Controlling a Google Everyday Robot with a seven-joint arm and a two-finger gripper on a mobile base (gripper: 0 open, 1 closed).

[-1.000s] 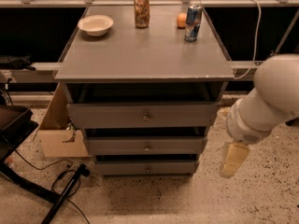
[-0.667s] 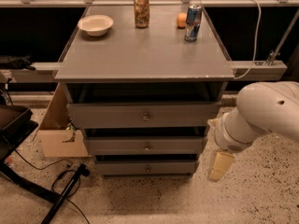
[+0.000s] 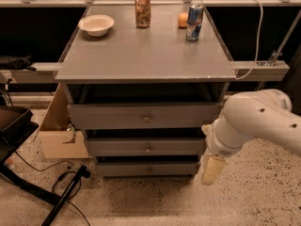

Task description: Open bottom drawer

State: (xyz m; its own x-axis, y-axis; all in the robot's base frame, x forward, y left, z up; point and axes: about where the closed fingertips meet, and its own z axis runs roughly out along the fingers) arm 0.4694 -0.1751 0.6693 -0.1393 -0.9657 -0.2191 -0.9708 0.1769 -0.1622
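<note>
The bottom drawer (image 3: pixel 146 169) is the lowest, narrowest grey front of the three, with a small round knob (image 3: pixel 148 170) at its centre. It stands slightly out, with a dark gap above it. The middle drawer (image 3: pixel 146 147) and top drawer (image 3: pixel 143 116) sit above it, each wider. My gripper (image 3: pixel 211 171) hangs from the white arm (image 3: pixel 256 124) at the cabinet's lower right corner, just right of the bottom drawer's right end and apart from its knob.
On the grey cabinet top (image 3: pixel 146 51) stand a white bowl (image 3: pixel 96 24), a brown can (image 3: pixel 142 4), a blue can (image 3: pixel 194 21) and an orange (image 3: pixel 183 20). A cardboard box (image 3: pixel 59 131) sits left of the cabinet. Black cables (image 3: pixel 66 185) and a black base lie on the floor at left.
The arm has swung left and down toward the cabinet. The gripper has moved from right of the cabinet to its lower right corner. The drawers have not moved.
</note>
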